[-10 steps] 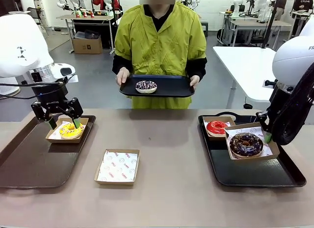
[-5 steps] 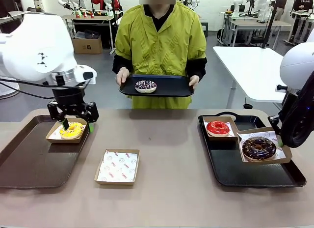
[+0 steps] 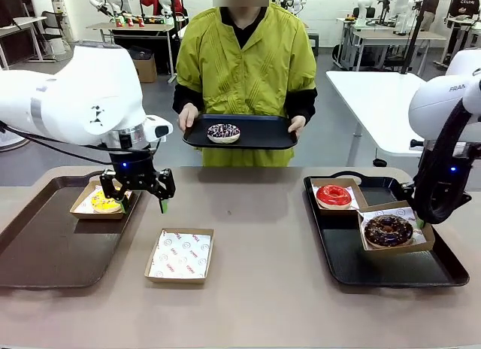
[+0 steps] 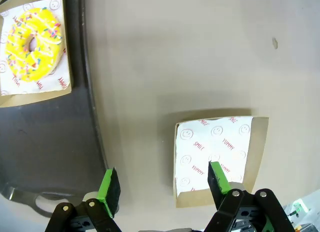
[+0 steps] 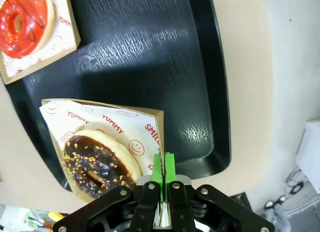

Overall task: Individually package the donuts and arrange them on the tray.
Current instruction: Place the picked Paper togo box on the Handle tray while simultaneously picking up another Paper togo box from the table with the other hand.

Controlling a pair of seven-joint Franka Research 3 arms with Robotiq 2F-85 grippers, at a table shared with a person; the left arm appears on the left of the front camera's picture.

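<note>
My left gripper hangs open over the table's bare top, just right of the yellow-iced donut in its box on the brown tray. In the left wrist view the gripper straddles the left edge of an empty paper-lined box, and the yellow donut lies at upper left. My right gripper is shut on the paper-lined rim of the box holding the chocolate donut, over the black tray. The red-glazed donut sits boxed at that tray's back left. The person holds a black tray with a sprinkled dark donut.
The empty box lies on the tabletop between the two trays. The person stands at the far edge, both hands on their tray. The black tray's raised rim runs close to the held box.
My left arm has swung right, from over the yellow donut's box to the table beside the brown tray. The right gripper has shifted the chocolate donut's box a little to the right and turned it.
</note>
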